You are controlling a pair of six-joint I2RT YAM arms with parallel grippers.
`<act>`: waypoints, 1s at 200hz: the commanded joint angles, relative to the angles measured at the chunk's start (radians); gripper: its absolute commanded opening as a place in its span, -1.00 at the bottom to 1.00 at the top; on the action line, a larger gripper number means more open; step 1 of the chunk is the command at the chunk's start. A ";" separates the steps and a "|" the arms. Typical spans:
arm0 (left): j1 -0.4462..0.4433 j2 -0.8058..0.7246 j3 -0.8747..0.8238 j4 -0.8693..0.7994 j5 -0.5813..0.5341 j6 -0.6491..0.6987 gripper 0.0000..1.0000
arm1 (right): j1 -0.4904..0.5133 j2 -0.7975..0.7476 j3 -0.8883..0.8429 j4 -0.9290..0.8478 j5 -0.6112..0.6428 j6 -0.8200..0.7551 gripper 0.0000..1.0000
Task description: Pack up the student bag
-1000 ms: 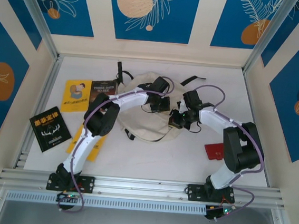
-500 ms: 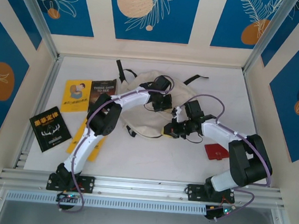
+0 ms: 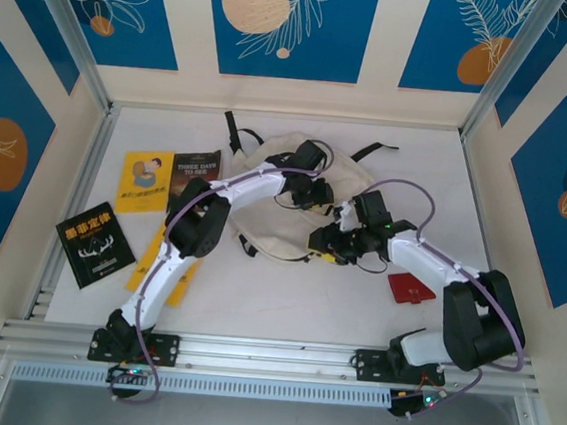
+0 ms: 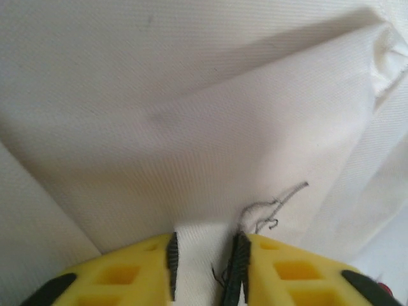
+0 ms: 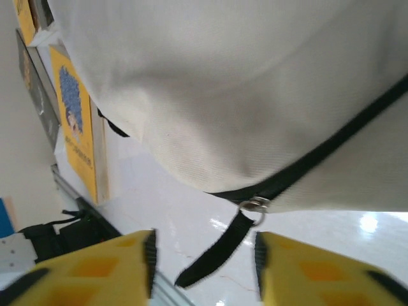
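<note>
My right claw gapes at bottom frame, the student bag above; left claw straddles its cloth, grip unclear.

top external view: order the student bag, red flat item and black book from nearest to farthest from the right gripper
1. student bag, right beside the right gripper, mid-table.
2. red flat item, to its right.
3. black book, far left.

Bright, even light — soft shadows, a glare spot on the table, wrist views blurred up close.
</note>
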 commanded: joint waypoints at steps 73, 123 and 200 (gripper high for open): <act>-0.002 -0.552 -0.544 -0.037 -0.051 0.142 0.08 | -0.191 -0.090 0.021 -0.128 0.119 0.103 0.29; -0.111 -0.767 -0.838 -0.014 0.008 0.043 0.26 | -0.199 -0.003 0.065 -0.100 0.064 0.131 0.34; -0.224 -0.666 -0.929 0.232 0.046 -0.091 0.16 | -0.156 0.074 0.066 -0.020 0.036 0.205 0.33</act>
